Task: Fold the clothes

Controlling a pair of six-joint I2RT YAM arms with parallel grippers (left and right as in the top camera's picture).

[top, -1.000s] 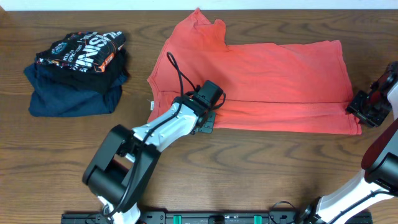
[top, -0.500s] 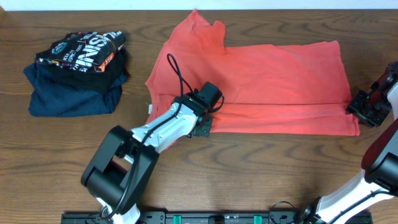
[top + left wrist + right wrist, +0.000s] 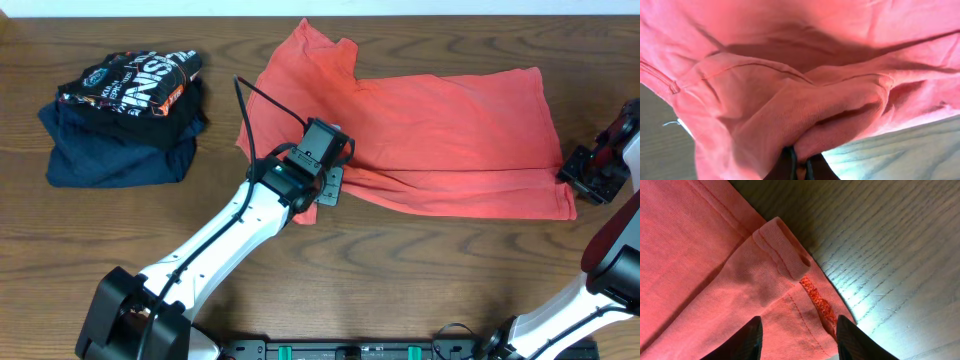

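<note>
The clothes, a coral-red T-shirt, lies spread across the back middle of the wooden table. My left gripper is shut on a bunched fold of the shirt's front left edge, raised a little off the table. In the left wrist view red cloth fills the frame and is pinched between the closed fingertips. My right gripper stands open at the shirt's front right corner. In the right wrist view the hem corner lies below the spread gripper. No lettering shows on the red shirt.
At the back left a black shirt with white and orange print sits on a folded navy garment. Bare wood runs along the front. The table's back edge is just behind the red shirt's collar.
My left gripper closed on the shirt's front edge and drew it up and slightly back-left, wrinkling the cloth. The left arm's base link shifted down and left in the overhead view. The right gripper stayed still.
</note>
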